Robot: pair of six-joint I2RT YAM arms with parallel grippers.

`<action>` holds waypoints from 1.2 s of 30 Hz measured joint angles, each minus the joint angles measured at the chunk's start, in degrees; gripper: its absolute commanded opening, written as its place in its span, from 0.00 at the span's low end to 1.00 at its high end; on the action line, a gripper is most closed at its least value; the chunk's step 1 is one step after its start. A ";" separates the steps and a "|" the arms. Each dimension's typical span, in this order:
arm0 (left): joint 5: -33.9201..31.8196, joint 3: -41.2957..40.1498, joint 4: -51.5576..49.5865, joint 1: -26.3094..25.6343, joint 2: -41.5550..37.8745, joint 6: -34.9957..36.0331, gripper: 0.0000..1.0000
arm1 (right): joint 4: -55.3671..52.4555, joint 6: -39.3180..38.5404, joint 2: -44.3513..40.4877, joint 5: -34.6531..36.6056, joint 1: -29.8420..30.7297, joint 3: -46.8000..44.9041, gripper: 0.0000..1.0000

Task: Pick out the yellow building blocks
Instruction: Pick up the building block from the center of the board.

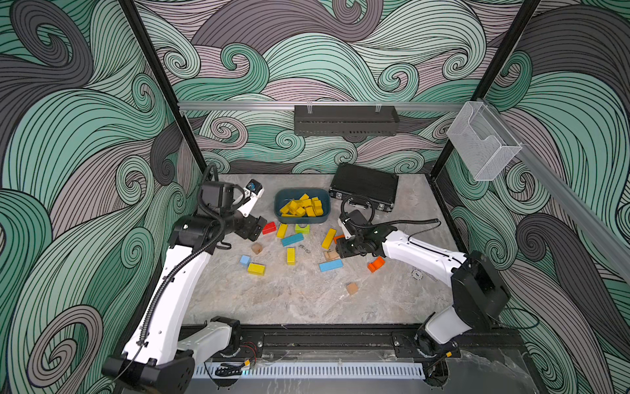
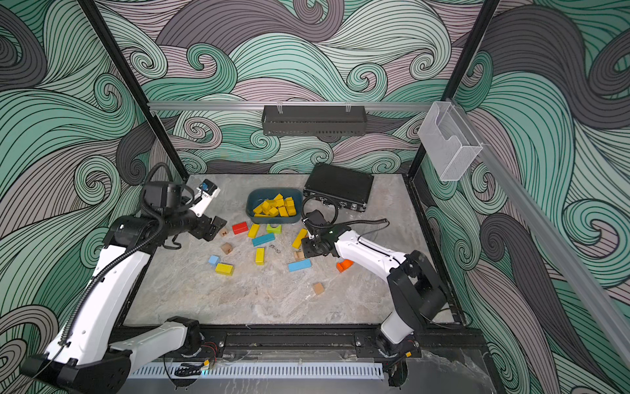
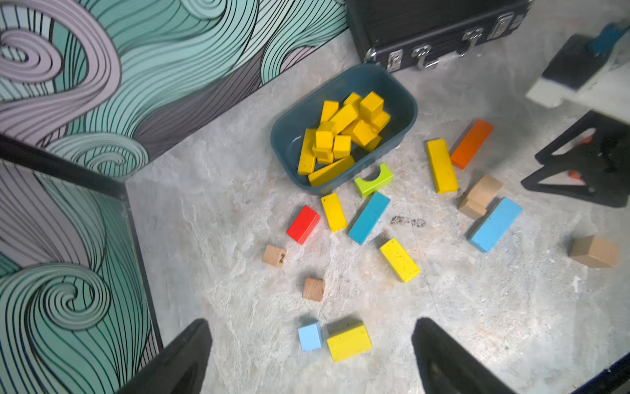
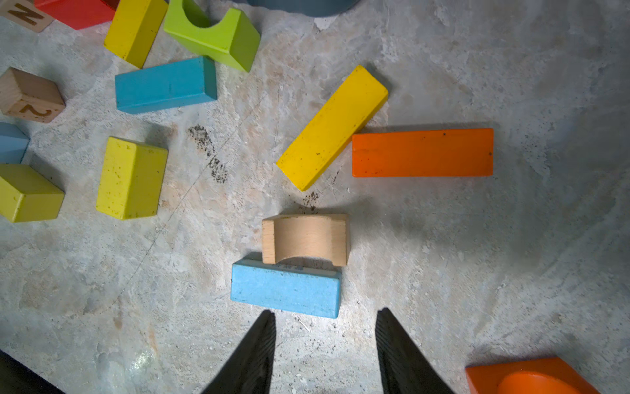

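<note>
Surface: a grey marbled tabletop, walled in by panels printed with green and mauve swirls. A black ribbed carrying case lies at the far edge.

Bin: a dark teal plastic bin sits just beside the case. It holds a loose heap of yellow building blocks, painted wood, bars and short cuboids piled over one another.

Yellow still out on the table, four pieces:
- a long yellow bar, lying aslant and touching one end of a flat orange bar;
- a short yellow block just in front of the bin, between a red block and a lime-green arch block;
- a yellow cuboid mid-table, near a teal-blue bar;
- a stout yellow cuboid nearer me, just beside a small light blue cube.

Other pieces: a plain wooden arch rests against a light blue bar. An orange arched piece lies by the right arm. Wooden cubes are scattered about, one well apart from the rest.

Left gripper: raised beside the red block, jaws spread wide, nothing between them.

Right gripper: pointing down at the table by the light blue bar and the wooden arch, jaws partly apart and holding nothing.
</note>
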 measured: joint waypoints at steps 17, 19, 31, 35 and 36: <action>4.46 -17.16 -0.42 8.13 -9.64 -0.72 0.95 | 2.75 5.16 9.14 0.61 0.66 7.15 0.52; 4.70 -17.81 -0.42 8.13 -9.62 -0.70 0.95 | 2.60 5.57 9.99 1.03 0.70 8.31 0.52; 4.85 -20.44 -0.76 8.24 -9.64 -0.72 0.95 | 1.16 7.10 19.74 3.50 0.96 17.05 0.52; 4.85 -20.61 -0.85 8.24 -9.64 -0.72 0.95 | 0.46 7.72 21.42 4.31 0.96 17.14 0.52; 4.85 -20.61 -0.85 8.24 -9.64 -0.72 0.95 | 0.26 7.82 21.77 4.42 0.96 17.31 0.52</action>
